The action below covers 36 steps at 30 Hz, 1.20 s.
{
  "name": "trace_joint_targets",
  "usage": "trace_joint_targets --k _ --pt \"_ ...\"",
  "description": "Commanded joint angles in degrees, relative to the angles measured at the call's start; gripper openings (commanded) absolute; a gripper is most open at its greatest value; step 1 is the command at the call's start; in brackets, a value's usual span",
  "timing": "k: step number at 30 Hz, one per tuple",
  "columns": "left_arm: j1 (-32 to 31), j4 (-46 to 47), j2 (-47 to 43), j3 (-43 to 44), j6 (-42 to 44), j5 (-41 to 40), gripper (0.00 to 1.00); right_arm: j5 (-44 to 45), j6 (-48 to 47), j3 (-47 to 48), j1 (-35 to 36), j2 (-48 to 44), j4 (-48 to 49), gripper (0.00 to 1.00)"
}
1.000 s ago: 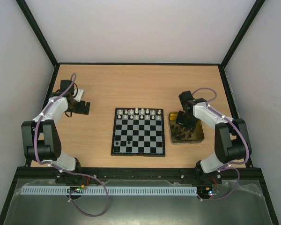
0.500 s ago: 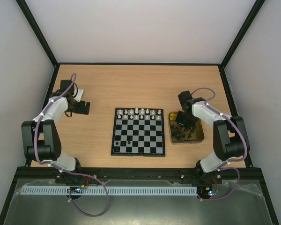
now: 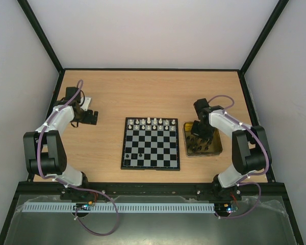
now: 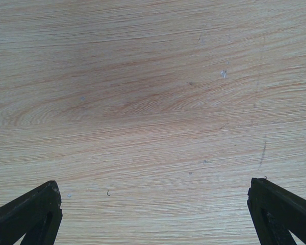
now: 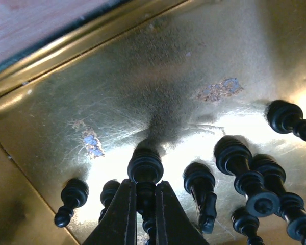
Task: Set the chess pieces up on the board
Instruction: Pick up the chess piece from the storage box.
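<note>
The board (image 3: 153, 150) lies at the table's centre. White chess pieces (image 3: 149, 121) line its far row and two black ones (image 3: 133, 152) stand near its front left. My right gripper (image 3: 199, 133) reaches down into the gold tray (image 3: 218, 145). In the right wrist view the right gripper (image 5: 145, 185) is shut on the stem of a black piece (image 5: 145, 166), whose base rests against the tray floor (image 5: 143, 76). Several more black pieces (image 5: 234, 155) lie around it. My left gripper (image 3: 92, 117) is far left of the board. The left gripper (image 4: 153, 191) is open over bare wood.
Black frame rails (image 3: 153, 69) border the wooden table (image 3: 143, 94) at the back and sides. The tray sits just right of the board. A loose black piece (image 5: 71, 196) lies left of my right fingers (image 5: 120, 214).
The right arm has shifted very slightly inside the tray. The left arm and the pieces on the board have not moved.
</note>
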Motion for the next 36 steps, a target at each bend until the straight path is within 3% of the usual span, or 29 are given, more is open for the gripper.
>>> trace_joint_targets --k 1,15,26,36 --pt "-0.1 -0.4 0.5 1.2 -0.5 0.0 0.99 2.0 -0.2 3.6 -0.2 -1.1 -3.6 0.02" --pt "-0.2 -0.2 0.5 1.1 -0.6 1.4 0.99 10.0 -0.9 17.4 2.8 -5.9 -16.7 0.02" --pt "-0.4 -0.1 -0.4 0.6 -0.5 1.6 0.99 6.7 4.8 28.9 23.4 -1.6 -23.3 0.02" --pt "-0.4 0.0 -2.2 -0.9 0.1 1.3 0.99 4.1 10.9 31.3 39.9 4.9 -21.3 0.02"
